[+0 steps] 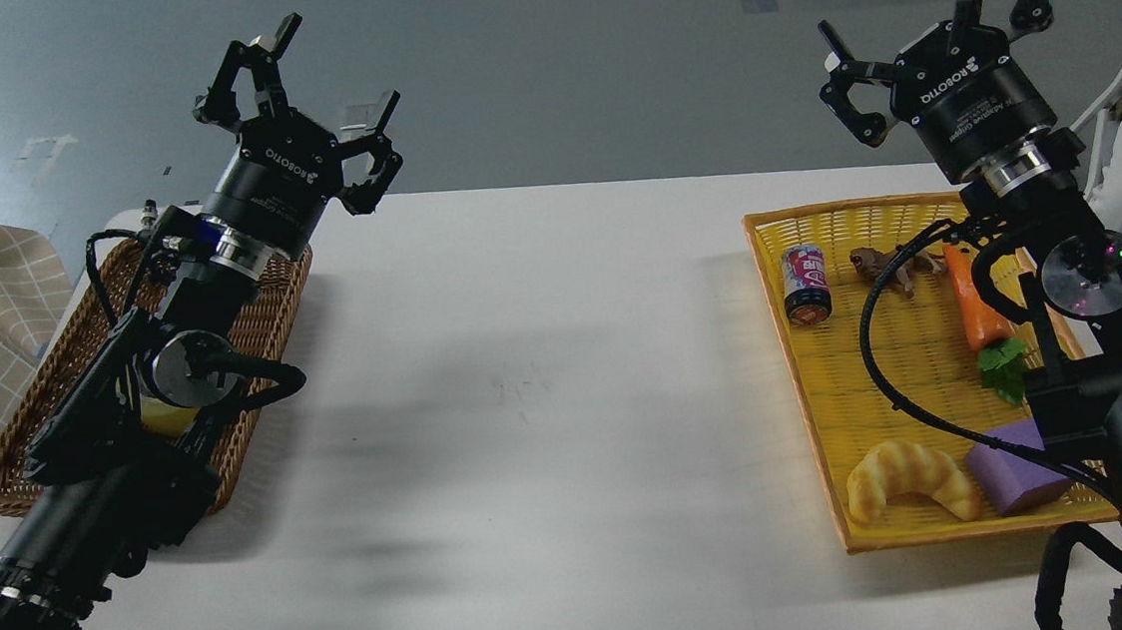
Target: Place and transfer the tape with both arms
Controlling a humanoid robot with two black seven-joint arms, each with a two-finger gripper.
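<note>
Both arms are raised off the table [524,358] with nothing in either hand. My left gripper [304,100] has its fingers spread apart and empty, pointing up and away from me. My right gripper [930,36] is likewise spread wide and holds nothing.

The tape [167,418] appears only as a small patch of yellow below and behind my left gripper, inside the brown wicker basket [261,324], almost wholly hidden under my own left forearm. I judge it to be the roll, but I cannot confirm its orientation or whether it lies flat or on edge.

Under and just behind my right gripper sits the yellow tray [806,376], holding a small can [806,283], a brown animal figure [890,267], a toy carrot [979,302], a purple block [1014,468] and a croissant toy [915,492].

Assessment: the task has not visibly begun; the first step is a pickup from the basket by the left arm.

Risks noted:
- The roll is masked by the left arm, so a descent would be nearly blind and could strike the basket rim or tip the basket.
- The left arm's loose cable [256,384] hangs near the basket wall and could snag.
- The croissant toy is similar in colour to the tape; it must not be mistaken for it.
- At handover, a poor grip on the smooth roll could let it drop and roll off the table.
</note>
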